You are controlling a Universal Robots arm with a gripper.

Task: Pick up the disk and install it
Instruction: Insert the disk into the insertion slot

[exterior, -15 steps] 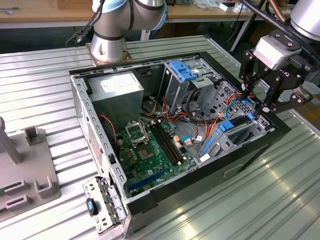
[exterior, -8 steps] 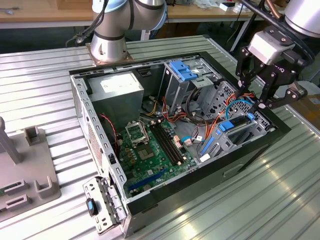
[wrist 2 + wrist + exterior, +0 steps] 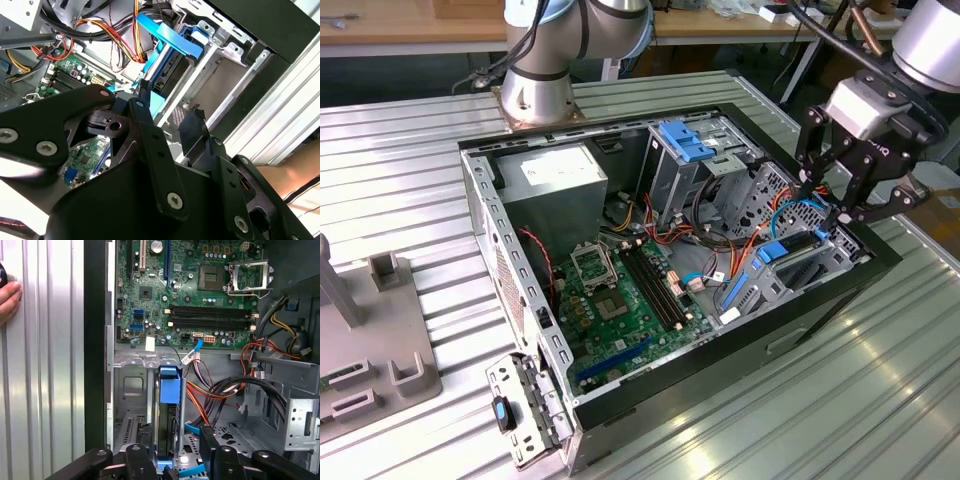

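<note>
Grey disk (image 3: 169, 385) with blue edges standing in its slot in the metal bay, at one end of the open computer case (image 3: 650, 385), claw (image 3: 832, 208) just above its blue end, fingers partly open, green board (image 3: 165, 285) near, hand (image 3: 7, 297) on the ridged table (image 3: 880, 400).
</note>
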